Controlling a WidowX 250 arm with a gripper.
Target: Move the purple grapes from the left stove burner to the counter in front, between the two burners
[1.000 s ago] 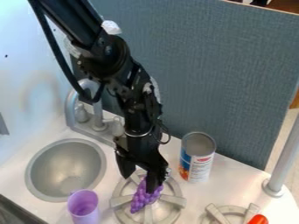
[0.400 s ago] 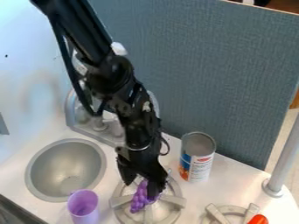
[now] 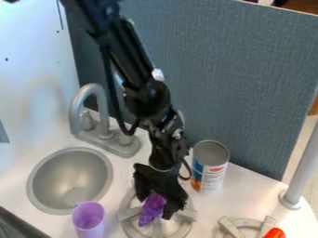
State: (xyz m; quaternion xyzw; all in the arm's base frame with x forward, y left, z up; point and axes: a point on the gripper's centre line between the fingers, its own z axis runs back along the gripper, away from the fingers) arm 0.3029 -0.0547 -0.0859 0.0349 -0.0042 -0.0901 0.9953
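The black gripper hangs low over the left stove burner, its fingers apart, one at the upper left and the other at the right. Purple toy grapes lie on the burner, below and between the fingers. The right finger is close along their right side; whether it touches them I cannot tell. Part of the bunch's upper end is hidden behind the gripper.
A can stands right of the gripper. Left are a purple cup, a round sink and a faucet. A second burner with an orange object is at lower right, near a grey post.
The arm has shifted right and slightly down, uncovering the faucet. The gripper's right finger has gone from over the grapes to their right side.
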